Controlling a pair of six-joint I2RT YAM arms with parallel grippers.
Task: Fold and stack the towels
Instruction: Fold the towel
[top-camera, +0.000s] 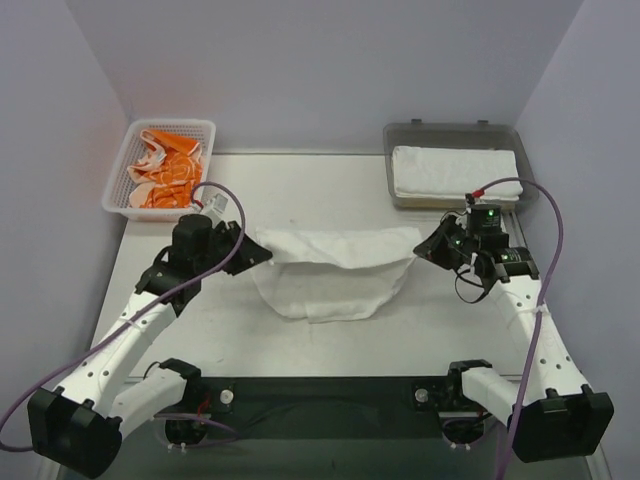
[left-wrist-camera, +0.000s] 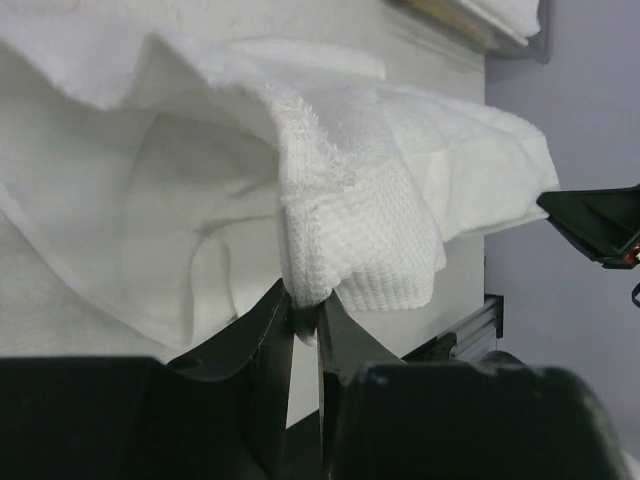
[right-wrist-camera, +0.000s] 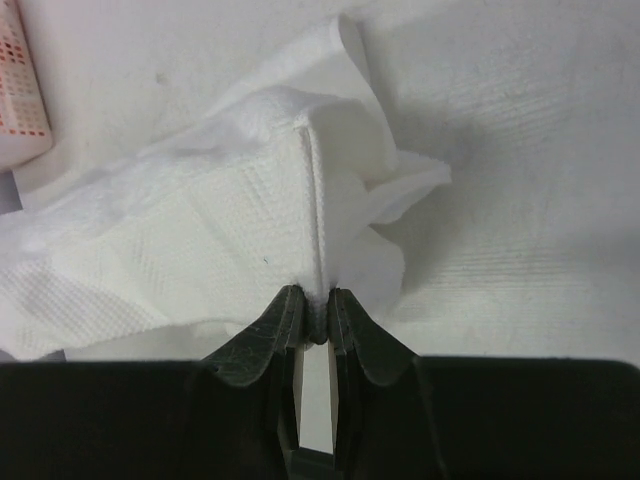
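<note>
A white terry towel (top-camera: 330, 270) hangs stretched between my two grippers above the middle of the table, its lower part sagging onto the table. My left gripper (top-camera: 262, 254) is shut on the towel's left corner (left-wrist-camera: 310, 270). My right gripper (top-camera: 425, 246) is shut on the towel's right corner (right-wrist-camera: 318, 290). A folded white towel (top-camera: 455, 170) lies in the grey tray (top-camera: 400, 135) at the back right. Orange-and-white towels (top-camera: 165, 170) lie crumpled in the white mesh basket (top-camera: 122, 165) at the back left.
The table (top-camera: 200, 330) has a front edge with a dark rail (top-camera: 330, 390) between the arm bases. White walls close in the back and sides.
</note>
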